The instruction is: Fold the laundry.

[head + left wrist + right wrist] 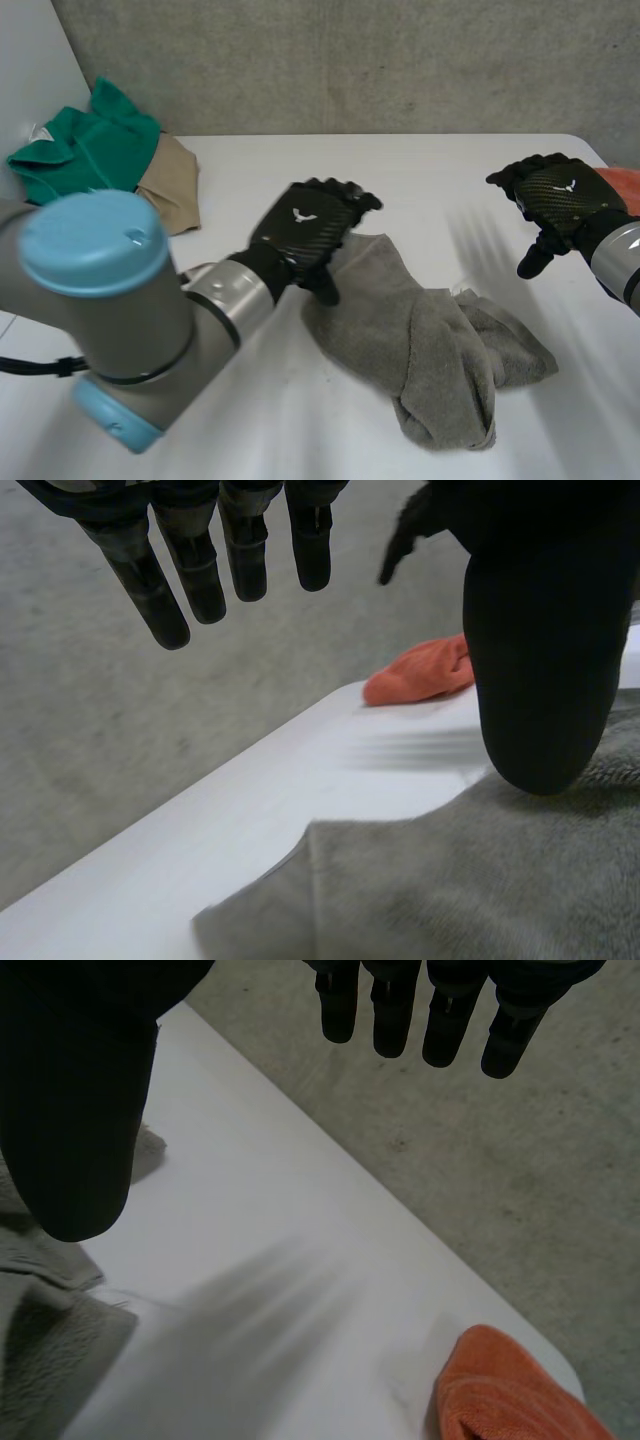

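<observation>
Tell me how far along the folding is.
Done: nothing; the grey terry towel lies crumpled on the white table. In hand: nothing; left hand open over its edge, right hand open beside it. Left: that towel, the green cloth, tan cloth and orange cloth.

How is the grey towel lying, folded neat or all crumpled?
Crumpled, not folded. The grey towel lies in a bunched heap on the white table, with lumpy rolls and uneven edges instead of flat, squared layers.
</observation>
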`<move>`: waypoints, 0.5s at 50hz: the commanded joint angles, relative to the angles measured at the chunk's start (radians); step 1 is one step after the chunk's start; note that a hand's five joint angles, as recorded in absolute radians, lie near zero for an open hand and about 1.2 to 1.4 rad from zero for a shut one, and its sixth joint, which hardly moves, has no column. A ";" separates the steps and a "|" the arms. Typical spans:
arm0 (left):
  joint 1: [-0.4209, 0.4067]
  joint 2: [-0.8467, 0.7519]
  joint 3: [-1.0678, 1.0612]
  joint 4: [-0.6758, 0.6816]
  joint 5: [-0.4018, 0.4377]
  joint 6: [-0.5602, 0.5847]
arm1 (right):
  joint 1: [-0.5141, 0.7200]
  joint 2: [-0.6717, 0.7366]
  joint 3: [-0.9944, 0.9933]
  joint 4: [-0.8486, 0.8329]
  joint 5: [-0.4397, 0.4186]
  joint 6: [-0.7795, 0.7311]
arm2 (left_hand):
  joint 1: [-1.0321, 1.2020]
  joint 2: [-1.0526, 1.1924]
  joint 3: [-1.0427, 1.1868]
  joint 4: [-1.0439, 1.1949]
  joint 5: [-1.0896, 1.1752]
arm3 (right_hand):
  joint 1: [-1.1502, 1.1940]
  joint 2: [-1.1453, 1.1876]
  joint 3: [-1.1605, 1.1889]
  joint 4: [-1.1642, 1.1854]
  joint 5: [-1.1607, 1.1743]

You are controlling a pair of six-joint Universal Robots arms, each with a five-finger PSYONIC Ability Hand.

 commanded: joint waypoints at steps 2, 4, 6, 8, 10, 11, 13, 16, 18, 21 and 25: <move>-0.037 0.070 -0.069 -0.063 -0.019 0.001 | 0.007 0.038 -0.104 0.291 -0.010 -0.069 | 0.033 0.022 0.019 0.026 0.035 | -0.063 -0.043 -0.042 -0.044 -0.051; -0.089 0.032 -0.065 -0.062 -0.019 0.002 | 0.015 0.072 -0.110 0.330 -0.004 -0.108 | 0.039 0.028 0.025 0.031 0.041 | -0.063 -0.043 -0.042 -0.044 -0.051; -0.117 -0.011 -0.052 -0.057 -0.022 0.004 | 0.029 0.119 -0.110 0.370 0.006 -0.183 | 0.039 0.028 0.025 0.031 0.041 | -0.027 -0.006 -0.006 -0.007 -0.015; -0.153 -0.084 -0.026 -0.054 -0.031 0.013 | 0.044 0.150 -0.092 0.383 0.010 -0.263 | 0.041 0.031 0.028 0.034 0.044 | -0.024 -0.003 -0.003 -0.004 -0.012; -0.180 -0.131 0.004 -0.055 -0.042 0.034 | 0.049 0.159 -0.078 0.372 0.016 -0.294 | 0.041 0.031 0.028 0.034 0.044 | -0.024 -0.003 -0.003 -0.004 -0.012; -0.190 -0.152 0.018 -0.057 -0.048 0.048 | 0.047 0.162 -0.072 0.366 0.019 -0.306 | 0.041 0.031 0.028 0.034 0.044 | -0.024 -0.003 -0.003 -0.004 -0.012; -0.209 -0.215 0.053 -0.056 -0.071 0.100 | 0.046 0.173 -0.044 0.331 0.023 -0.313 | 0.047 0.037 0.034 0.040 0.050 | -0.024 -0.003 -0.003 -0.004 -0.012; -0.216 -0.290 0.104 -0.054 -0.116 0.177 | 0.047 0.207 -0.017 0.264 0.024 -0.314 | 0.170 0.159 0.156 0.163 0.172 | -0.009 0.011 0.012 0.011 0.003; -0.223 -0.310 0.124 -0.054 -0.131 0.205 | 0.047 0.224 -0.006 0.233 0.024 -0.313 | 0.322 0.312 0.309 0.315 0.325 | 0.032 0.052 0.053 0.052 0.044; -0.238 -0.330 0.156 -0.052 -0.144 0.229 | 0.047 0.244 -0.003 0.177 0.027 -0.307 | 0.845 0.834 0.831 0.837 0.847 | 0.568 0.588 0.589 0.587 0.579; -0.232 -0.326 0.175 -0.031 -0.145 0.229 | 0.057 0.244 -0.023 0.124 0.027 -0.247 | 1.127 1.117 1.114 1.120 1.130 | 1.158 1.179 1.180 1.178 1.170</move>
